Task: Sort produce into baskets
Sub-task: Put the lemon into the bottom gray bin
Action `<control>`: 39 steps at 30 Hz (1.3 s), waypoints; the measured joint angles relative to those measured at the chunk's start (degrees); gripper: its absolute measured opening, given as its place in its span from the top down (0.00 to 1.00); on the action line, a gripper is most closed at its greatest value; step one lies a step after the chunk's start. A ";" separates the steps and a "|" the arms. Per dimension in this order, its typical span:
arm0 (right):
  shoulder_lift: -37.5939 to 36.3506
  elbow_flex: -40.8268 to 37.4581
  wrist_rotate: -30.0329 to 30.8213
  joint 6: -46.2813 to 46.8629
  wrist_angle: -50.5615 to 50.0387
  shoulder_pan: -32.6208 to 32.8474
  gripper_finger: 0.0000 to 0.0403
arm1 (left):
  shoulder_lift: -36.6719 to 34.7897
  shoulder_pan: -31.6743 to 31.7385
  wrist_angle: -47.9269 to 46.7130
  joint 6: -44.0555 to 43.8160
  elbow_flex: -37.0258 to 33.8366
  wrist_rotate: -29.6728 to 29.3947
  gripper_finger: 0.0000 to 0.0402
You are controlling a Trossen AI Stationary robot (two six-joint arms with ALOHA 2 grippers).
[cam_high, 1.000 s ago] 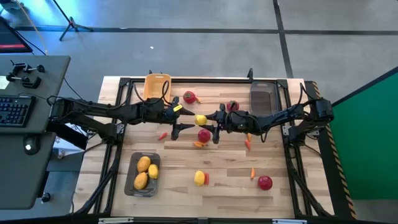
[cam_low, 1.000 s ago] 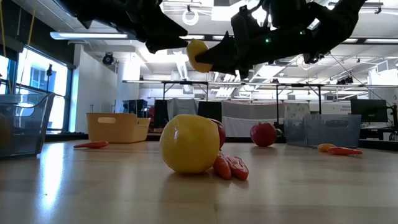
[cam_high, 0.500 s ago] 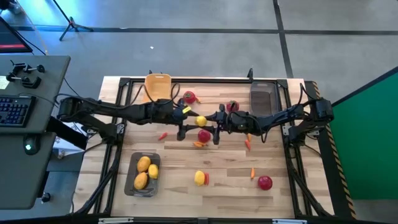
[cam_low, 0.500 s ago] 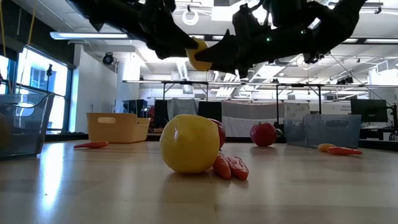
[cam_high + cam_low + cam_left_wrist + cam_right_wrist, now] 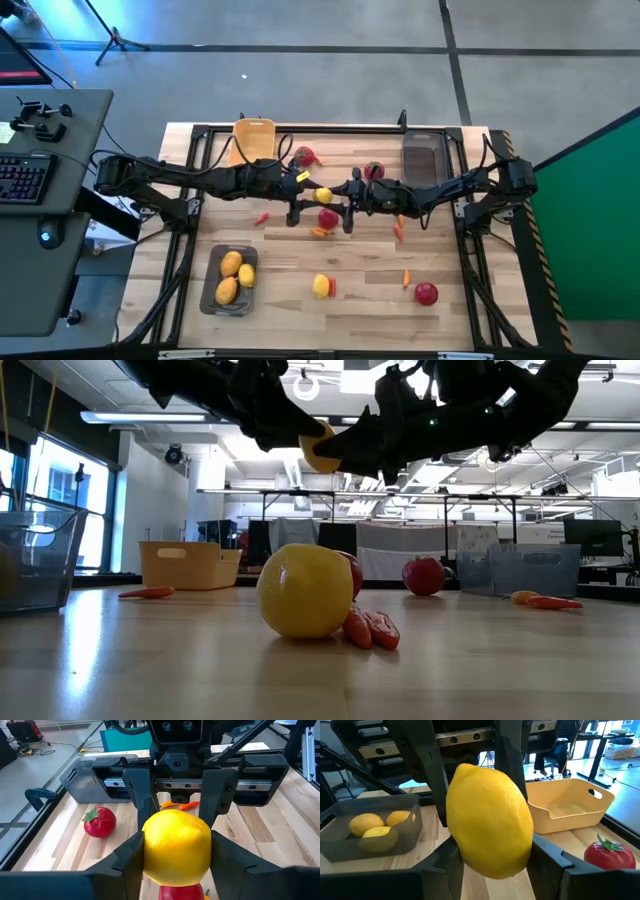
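Right now you have both grippers meeting mid-air over the table's middle, with one lemon [image 5: 323, 194] between them. Your right gripper [image 5: 492, 865] is clamped on it — its dark fingers [image 5: 550, 857] press the lemon's two sides, the fruit filling the gap between the jaws. Your left gripper [image 5: 176, 862] faces it head-on, and its jaws flank the same lemon; its fingers [image 5: 127, 855] look to touch the peel, but you cannot tell whether they are truly gripping.

Directly below the jaws sits a red fruit [image 5: 328, 217] on the table, with a carrot piece [image 5: 320, 232] just beside it. Beyond the left jaws, past the right gripper's body, you see another red fruit [image 5: 99, 821] and a grey tray [image 5: 87, 780]. Beyond the right jaws, behind the left gripper, lies the yellow basket [image 5: 572, 805] to one side with a red fruit [image 5: 611, 855] near it, and to the other side a second grey tray [image 5: 340, 847] holding a lemon and two larger orange-yellow fruits.

Well apart from both grippers, toward the table's near edge, rest a loose lemon [image 5: 304, 590] touching carrot pieces [image 5: 372, 628], and a red fruit [image 5: 426, 293] farther off.
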 joint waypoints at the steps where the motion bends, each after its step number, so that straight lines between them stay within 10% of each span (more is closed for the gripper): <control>1: 0.00 0.00 0.04 -0.06 0.02 0.00 0.61 | 0.00 0.00 0.04 0.42 0.00 0.00 0.63; 20: 0.04 0.07 -0.55 0.59 -1.78 -0.04 0.39 | -13.32 -1.47 -17.40 0.09 0.13 3.99 0.65; 39: 0.04 0.02 -2.82 0.48 -3.24 -0.04 0.39 | -18.71 -24.10 -44.36 -25.90 0.11 7.10 0.65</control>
